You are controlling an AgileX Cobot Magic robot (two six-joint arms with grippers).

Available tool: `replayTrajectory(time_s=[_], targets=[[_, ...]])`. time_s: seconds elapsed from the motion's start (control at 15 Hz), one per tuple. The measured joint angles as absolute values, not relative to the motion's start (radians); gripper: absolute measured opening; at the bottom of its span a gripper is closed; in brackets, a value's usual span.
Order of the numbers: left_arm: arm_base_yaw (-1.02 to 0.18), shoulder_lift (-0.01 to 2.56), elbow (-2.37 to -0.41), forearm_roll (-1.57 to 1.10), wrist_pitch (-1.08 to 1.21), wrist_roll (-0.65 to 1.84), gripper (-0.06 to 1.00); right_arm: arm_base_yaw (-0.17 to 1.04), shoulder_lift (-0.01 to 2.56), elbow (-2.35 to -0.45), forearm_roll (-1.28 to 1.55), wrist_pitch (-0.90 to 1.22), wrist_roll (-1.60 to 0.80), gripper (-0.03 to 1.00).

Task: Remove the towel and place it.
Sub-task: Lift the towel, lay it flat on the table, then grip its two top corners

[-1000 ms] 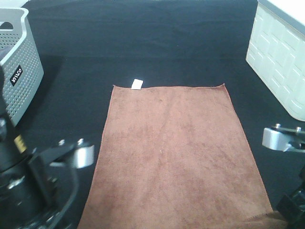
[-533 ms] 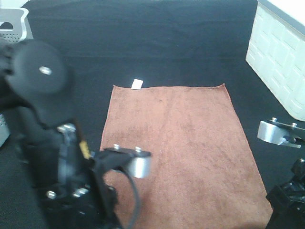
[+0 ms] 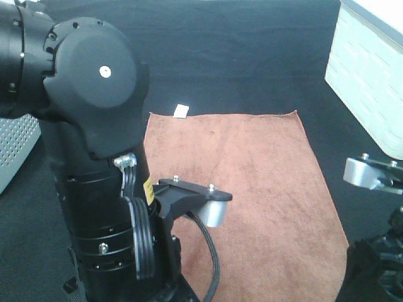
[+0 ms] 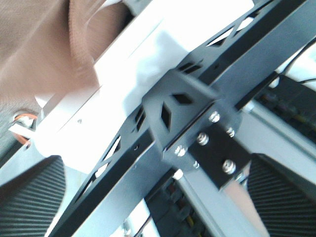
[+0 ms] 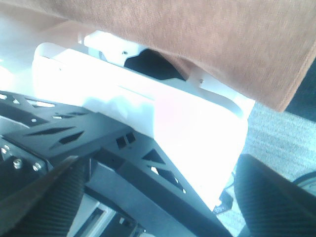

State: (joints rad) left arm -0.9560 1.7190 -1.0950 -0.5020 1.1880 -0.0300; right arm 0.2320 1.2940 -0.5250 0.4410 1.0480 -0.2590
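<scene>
- Black cloth (image 3: 252, 56) covers the table.
- On the left gripper (image 4: 158, 168), the ribbed fingers (image 4: 29, 197) stand spread wide and grip nothing. Beyond them is a black bracket (image 4: 187, 113), blurred.
- On the right gripper (image 5: 160, 163), the fingers (image 5: 276, 197) are also spread wide, with nothing held.
- Beyond the right gripper, a hem of the towel (image 5: 197, 44) hangs by a white ledge (image 5: 148, 113), clear of the fingers.
- The left wrist view shows only a blurred brown patch of it.
- From the high camera, the towel lies flat and spread out mid-table on the cloth, with its white tag (image 3: 181, 111) at the far left corner.
- The left arm (image 3: 88, 126) rises in front of the towel's near left part and hides it.
- The right arm (image 3: 374, 176) is near the towel's near right corner.
- A grey basket (image 3: 16, 145) sits at the left edge and a white bin (image 3: 371, 69) at the right, both well apart from the towel.
</scene>
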Motion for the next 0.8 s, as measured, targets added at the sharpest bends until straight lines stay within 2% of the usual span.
replayTrajectory(time_s=[0.2, 0.33, 0.53, 0.8], targets=[[-0.961, 1.719, -1.105, -0.486, 1.185, 0.000, 0.96, 0.232, 1.278, -0.576, 0.432, 1.082, -0.259, 0.80], [-0.923, 1.719, -1.151, -0.429, 1.185, 0.000, 0.96, 0.232, 1.226, -0.625, 0.384, 1.076, -0.249, 0.80], [-0.782, 1.719, -1.217, -0.365, 1.187, 0.036, 0.96, 0.223, 1.203, -0.743, 0.221, 1.067, -0.140, 0.80], [-0.561, 1.719, -1.282, -0.331, 1.144, 0.110, 0.96, 0.223, 1.338, -0.958, 0.205, 1.071, -0.077, 0.80]])
